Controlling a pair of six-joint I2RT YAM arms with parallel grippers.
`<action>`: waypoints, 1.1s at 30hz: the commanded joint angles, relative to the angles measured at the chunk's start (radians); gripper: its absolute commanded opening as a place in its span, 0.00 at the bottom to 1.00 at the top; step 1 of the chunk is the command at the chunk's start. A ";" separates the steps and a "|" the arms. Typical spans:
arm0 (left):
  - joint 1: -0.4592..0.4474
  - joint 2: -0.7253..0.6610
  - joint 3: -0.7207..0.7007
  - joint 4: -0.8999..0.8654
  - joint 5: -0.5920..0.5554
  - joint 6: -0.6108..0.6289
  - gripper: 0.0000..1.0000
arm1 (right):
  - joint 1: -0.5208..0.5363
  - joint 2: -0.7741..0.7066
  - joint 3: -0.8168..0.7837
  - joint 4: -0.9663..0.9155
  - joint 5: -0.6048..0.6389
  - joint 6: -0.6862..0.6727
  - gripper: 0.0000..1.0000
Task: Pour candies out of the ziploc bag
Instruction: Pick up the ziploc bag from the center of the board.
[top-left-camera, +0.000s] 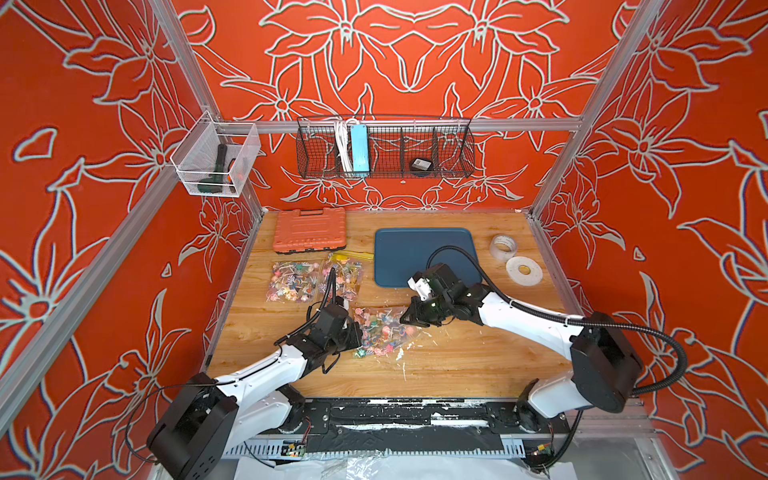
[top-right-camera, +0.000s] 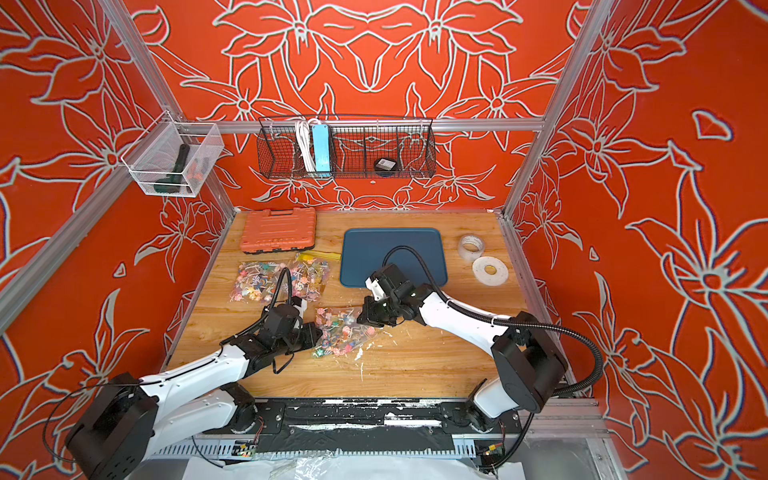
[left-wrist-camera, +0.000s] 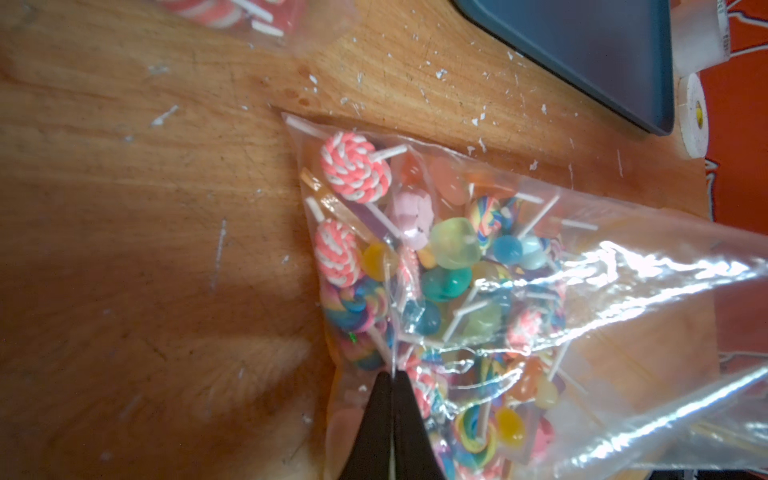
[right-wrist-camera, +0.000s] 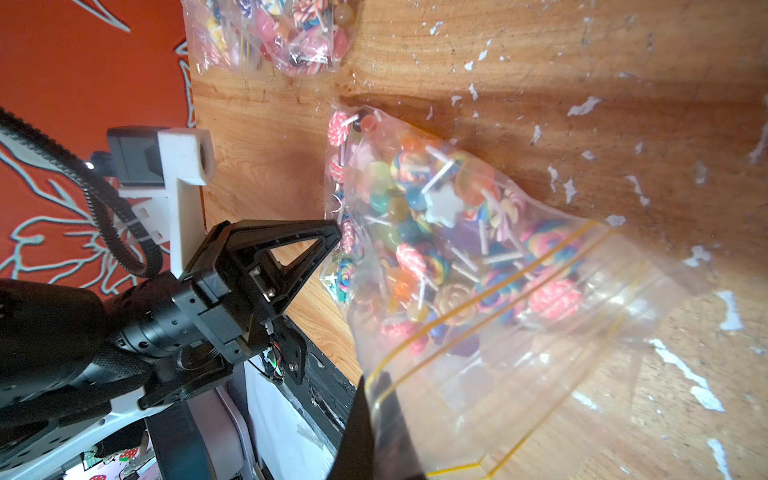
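ziploc bag (left-wrist-camera: 602, 257) cut off @ edge | right gripper (right-wrist-camera: 374, 386) tips part-hid behind its plastic

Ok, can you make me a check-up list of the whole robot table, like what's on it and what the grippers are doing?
Surface: wooden table, scuffed, sprinkled with white flecks.
Job's things: ziploc bag stretched between the grippers, candies inside it; two spare bags of candies further back.
Clutter: orange case, blue tray, clear tape roll, white tape roll.
Grippers: left gripper shut on the bag's bottom end; right gripper shut on its yellow-zip end.
Cables: right arm's hose arcs over the tray; left arm's hose over a spare bag.
Surroundings: orange flowered walls; wire basket and clear bin hanging up.
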 joint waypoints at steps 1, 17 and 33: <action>0.004 -0.005 -0.004 0.023 0.013 0.003 0.01 | -0.008 0.010 -0.012 0.010 -0.016 0.008 0.00; 0.004 -0.111 -0.062 0.086 0.041 -0.022 0.00 | -0.007 0.017 0.097 -0.052 -0.027 -0.043 0.00; 0.004 -0.027 -0.079 0.142 0.079 -0.020 0.07 | -0.006 0.044 0.105 -0.047 -0.036 -0.043 0.00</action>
